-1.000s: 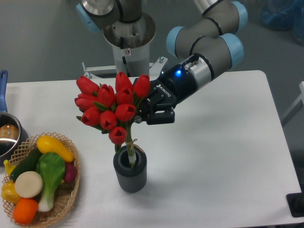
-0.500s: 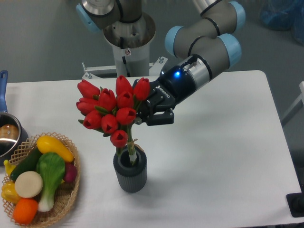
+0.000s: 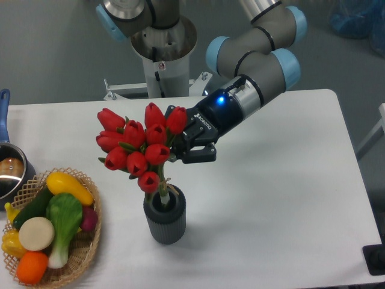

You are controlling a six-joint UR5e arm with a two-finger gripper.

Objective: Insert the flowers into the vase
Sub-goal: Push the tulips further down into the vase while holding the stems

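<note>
The flowers (image 3: 137,149), a bunch of red tulip buds with green leaves, stand over the vase (image 3: 164,215) with their tied stems reaching down into its round mouth. The vase is dark grey and ribbed, at the front middle of the table. My gripper (image 3: 178,146) comes in from the right at bud height, its black fingers (image 3: 194,155) shut on the bunch just behind the buds. The buds hide the fingertips.
A wicker basket (image 3: 84,256) of toy vegetables sits at the front left. A metal pot with a blue handle (image 3: 5,108) is at the left edge. The white table (image 3: 283,198) stretches to the right of the vase.
My gripper has moved down and slightly left with the flowers, so the stems sit deeper in the vase and the lowest bud is close to its rim.
</note>
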